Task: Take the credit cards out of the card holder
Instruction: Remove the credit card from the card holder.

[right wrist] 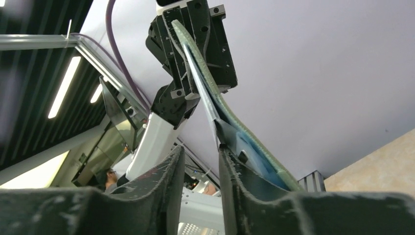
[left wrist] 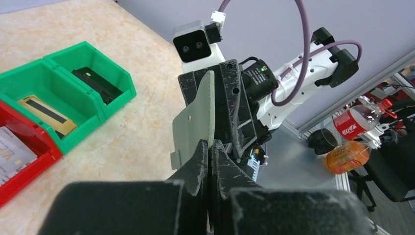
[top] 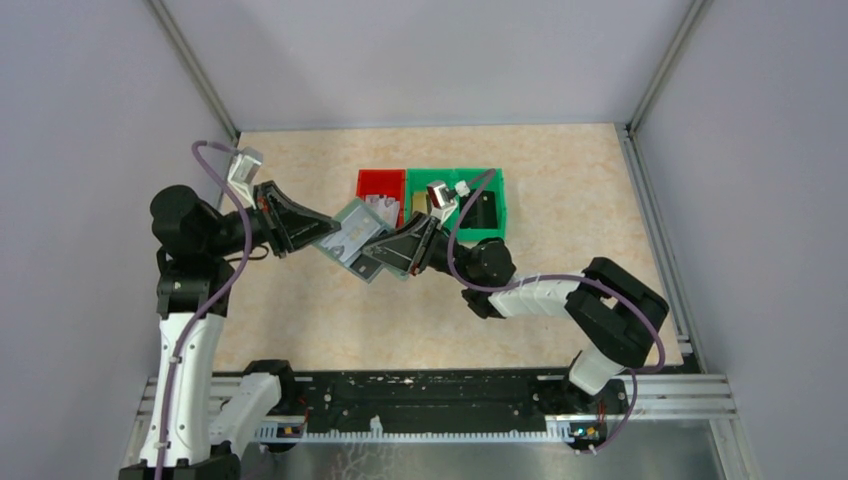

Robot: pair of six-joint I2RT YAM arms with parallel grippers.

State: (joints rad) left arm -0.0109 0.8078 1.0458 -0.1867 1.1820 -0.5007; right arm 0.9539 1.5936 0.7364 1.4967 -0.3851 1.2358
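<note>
Holder position: card holder (top: 350,240) hangs in mid-air between the two arms, above the table (top: 300,320) and just in front of the red bin (top: 381,173) and green bins (top: 502,205).
Left grip: left gripper (left wrist: 209,147) has its jaws pressed together on the holder's lower edge, so one thin pinch carries the whole wallet.
Right grip: right gripper (right wrist: 199,154) shows a clear gap between its fingers. The jaws are spread, the holder's edge rests against one finger, and nothing I can see is pinched.
Cards: credit cards (left wrist: 43,110) lie in the bins, a gold one and a dark one in the green, a pale one in the red. I cannot tell whether another sits in the pocket.
Risk, slip: the left hold is only an edge pinch. A nudge from the right fingers as they close could lever the holder out and drop it to the table.
Risk, wrong bite: the right jaws could close on a flap along with a card. Then the arms would pull against each other and the holder would tear free.
Risk, bend: the holder already curves in the right wrist view. More bending could squeeze the pocket and jam a card.
</note>
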